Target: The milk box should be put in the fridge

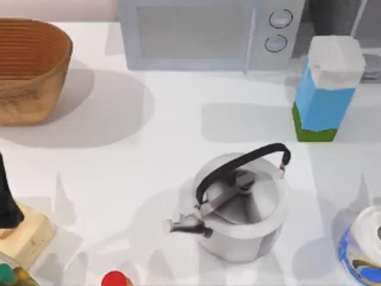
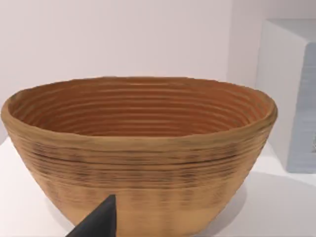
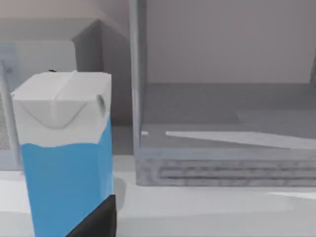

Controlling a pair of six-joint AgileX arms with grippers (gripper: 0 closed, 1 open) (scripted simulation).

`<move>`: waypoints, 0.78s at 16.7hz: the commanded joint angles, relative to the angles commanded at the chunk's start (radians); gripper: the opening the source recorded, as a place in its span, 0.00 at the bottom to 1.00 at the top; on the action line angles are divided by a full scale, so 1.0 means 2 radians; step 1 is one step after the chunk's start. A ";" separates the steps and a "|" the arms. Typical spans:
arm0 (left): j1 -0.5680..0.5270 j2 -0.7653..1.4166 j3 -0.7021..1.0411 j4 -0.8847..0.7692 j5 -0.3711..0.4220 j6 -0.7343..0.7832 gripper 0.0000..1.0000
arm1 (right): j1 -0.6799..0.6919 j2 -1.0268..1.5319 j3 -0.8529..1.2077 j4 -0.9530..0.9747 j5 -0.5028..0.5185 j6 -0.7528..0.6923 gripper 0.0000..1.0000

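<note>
The milk box stands upright near the table's far right corner, just in front of the fridge and to the right of the light grey microwave with its two round dials. In the right wrist view the carton rises close ahead of the right pincer, of which one dark fingertip shows at the picture's edge; whether that pincer is wide or narrow cannot be told, and it does not touch the carton. Behind the carton the fridge stands with its dark grey inside open to view, framed in pale grey. The milk box has a white folded top, a light blue body and a green band at its base; no writing or brand can be read on it. The left pincer likewise shows a single dark fingertip, facing a brown ribbed basket that sits at the table's far left corner; its opening cannot be told either. Near the middle of the table's near edge stands a steel kettle with a black handle, and a round white-and-blue patterned tub sits at the near right corner.
</note>
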 joint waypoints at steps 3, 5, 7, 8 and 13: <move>0.000 0.000 0.000 0.000 0.000 0.000 1.00 | 0.002 0.005 0.002 0.005 0.000 0.000 1.00; 0.000 0.000 0.000 0.000 0.000 0.000 1.00 | 0.012 0.031 0.011 0.028 0.003 0.002 1.00; 0.000 0.000 0.000 0.000 0.000 0.000 1.00 | 0.026 0.077 0.026 0.066 0.010 0.004 1.00; 0.000 0.000 0.000 0.000 0.000 0.000 1.00 | 0.034 0.108 0.035 0.090 0.016 0.005 1.00; 0.000 0.000 0.000 0.000 0.000 0.000 1.00 | 0.075 0.325 0.090 0.241 0.060 0.008 1.00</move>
